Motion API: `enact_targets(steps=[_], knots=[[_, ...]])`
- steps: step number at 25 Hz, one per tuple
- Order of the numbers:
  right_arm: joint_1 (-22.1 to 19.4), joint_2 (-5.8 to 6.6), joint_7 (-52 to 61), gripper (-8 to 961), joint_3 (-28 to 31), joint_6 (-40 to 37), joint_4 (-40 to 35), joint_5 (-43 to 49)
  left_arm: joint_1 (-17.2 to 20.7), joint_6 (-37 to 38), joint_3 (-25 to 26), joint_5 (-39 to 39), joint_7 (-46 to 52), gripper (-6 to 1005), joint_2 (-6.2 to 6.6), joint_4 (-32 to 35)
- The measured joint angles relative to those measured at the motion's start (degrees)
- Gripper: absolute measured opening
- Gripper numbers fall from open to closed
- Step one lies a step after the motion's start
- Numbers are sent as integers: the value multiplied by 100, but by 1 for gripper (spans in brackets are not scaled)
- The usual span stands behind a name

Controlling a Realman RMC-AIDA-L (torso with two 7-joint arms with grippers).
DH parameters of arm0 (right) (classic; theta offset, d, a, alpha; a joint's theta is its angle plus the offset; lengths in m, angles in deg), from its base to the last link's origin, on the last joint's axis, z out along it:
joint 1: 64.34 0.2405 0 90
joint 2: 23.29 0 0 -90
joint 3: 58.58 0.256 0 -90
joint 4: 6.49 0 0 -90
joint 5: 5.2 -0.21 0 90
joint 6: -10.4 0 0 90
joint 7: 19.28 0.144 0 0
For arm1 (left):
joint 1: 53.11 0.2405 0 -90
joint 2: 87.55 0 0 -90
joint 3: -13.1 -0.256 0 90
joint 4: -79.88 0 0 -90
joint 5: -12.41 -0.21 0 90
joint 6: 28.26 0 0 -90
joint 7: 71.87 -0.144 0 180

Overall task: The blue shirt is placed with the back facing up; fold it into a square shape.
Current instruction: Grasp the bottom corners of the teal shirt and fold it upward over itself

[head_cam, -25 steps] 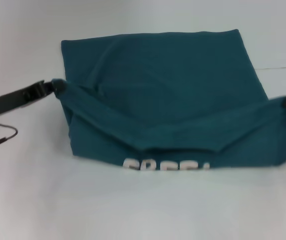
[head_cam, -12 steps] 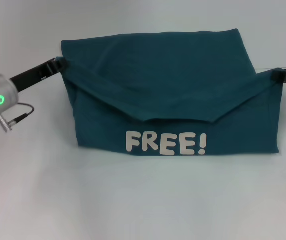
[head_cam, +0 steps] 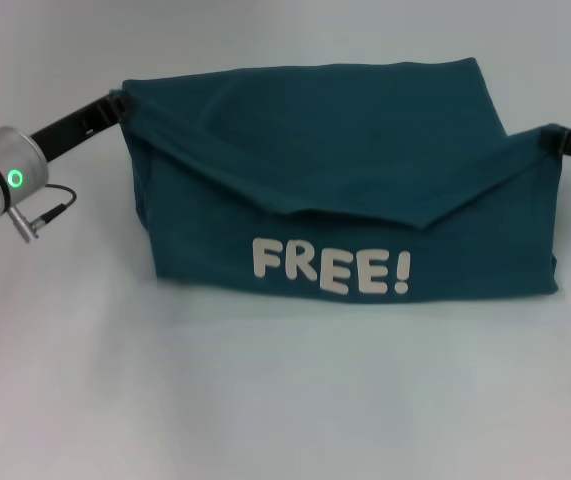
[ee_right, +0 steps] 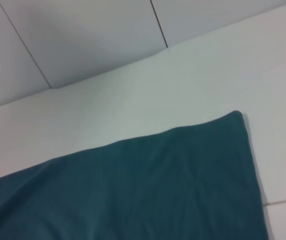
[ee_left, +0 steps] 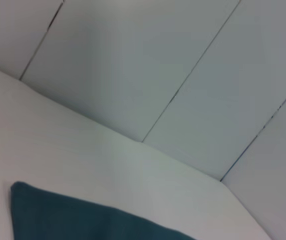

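Grippers, two, black, slender, one at each end of a raised fold of cloth. Left gripper: reaches in from the left edge of the surface on a black link behind a silver wrist collar with a green ring light; clenched on the left corner of the raised flap, cloth bunched at the tip. Right gripper: enters from the right edge, only its tip in the head view; clamped on the right corner of the same flap, somewhat nearer the front than the left one. Item held: dark teal-blue short-sleeved T-shirt of soft knit fabric, lying across the middle of the plain white table surface, much wider than either gripper. Near portion is lifted and turned toward the far edge, showing white block lettering "FREE!" on the exposed face; the flap's upper edge sags in a shallow V between the two held corners. Far portion lies flat, plain side up, with soft diagonal creases. Bottom fold rests on the surface along a straight line. Left wrist view: one teal corner against white surface and pale panelled wall. Right wrist view: flat teal expanse ending in a square far corner. No fingers show in either wrist view.
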Motion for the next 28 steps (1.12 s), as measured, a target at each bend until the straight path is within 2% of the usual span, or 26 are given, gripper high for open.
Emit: enact_targets(steps=[7,14,20,24,28], knots=[[202,110,13,33,-40,148,16,-21,-86,-151,1,104,-22,0,41,-6],[261,95,-51,33,-156,492,212,-22,-84,-289,6,228,-156,0,-4,-118],[276,-14,-160,33,-166,1013,373,-22,-71,-399,10,435,-469,0,-31,-339],[313,-84,-166,34,-307,1284,484,-21,-78,-490,4,704,-1033,1,-139,-506],[344,-134,-166,144,-457,1549,574,-20,-137,-572,-1,735,-1263,2,-180,-649]])
